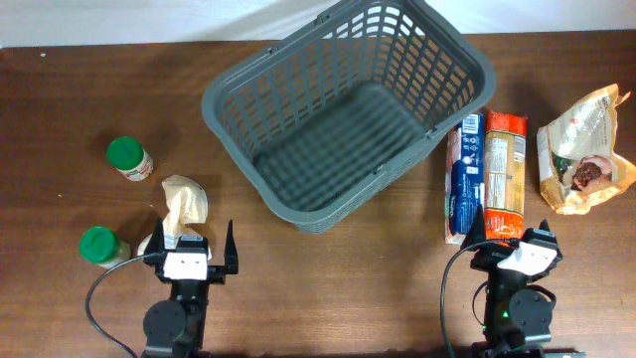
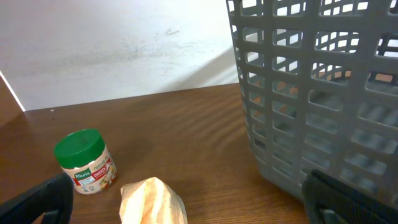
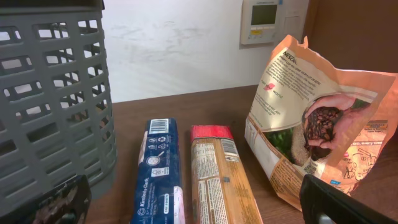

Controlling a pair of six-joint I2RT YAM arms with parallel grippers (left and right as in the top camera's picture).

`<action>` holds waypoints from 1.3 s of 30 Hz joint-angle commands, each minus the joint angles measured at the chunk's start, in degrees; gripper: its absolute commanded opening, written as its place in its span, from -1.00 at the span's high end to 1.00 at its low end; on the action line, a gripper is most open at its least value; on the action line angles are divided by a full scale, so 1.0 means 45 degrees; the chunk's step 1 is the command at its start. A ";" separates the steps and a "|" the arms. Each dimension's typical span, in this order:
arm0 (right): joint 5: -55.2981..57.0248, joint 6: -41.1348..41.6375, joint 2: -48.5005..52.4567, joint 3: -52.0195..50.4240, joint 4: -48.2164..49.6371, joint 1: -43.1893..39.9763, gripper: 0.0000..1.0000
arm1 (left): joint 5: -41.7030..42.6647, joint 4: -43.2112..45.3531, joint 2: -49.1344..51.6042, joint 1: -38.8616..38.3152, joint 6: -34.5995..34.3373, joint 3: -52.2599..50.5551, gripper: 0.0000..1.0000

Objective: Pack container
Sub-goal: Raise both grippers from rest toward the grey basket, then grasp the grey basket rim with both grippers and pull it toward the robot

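Left gripper (image 1: 195,234) wide open, holding nothing, at near end of tan bag (image 1: 185,202). Right gripper (image 1: 514,227) wide open, holding nothing, at near end of blue pack (image 1: 464,179) and orange pack (image 1: 504,171). Basket (image 1: 338,139) mid-table, far side, set diagonally, between both arms. Coffee bag (image 1: 581,149) right of packs.

Matt plastic on smooth wood.
The basket (image 1: 288,75) is matt grey plastic; the table (image 1: 60,119) is dark wood with a slight sheen; the blue packet (image 1: 463,184) and pouch (image 1: 581,149) are glossy film.
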 commanded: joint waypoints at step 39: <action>-0.2574 0.0151 1.0302 1.5990 -1.0768 0.0039 -0.97 | 0.2676 -1.1035 1.4508 0.0165 -0.2152 2.0458 -0.99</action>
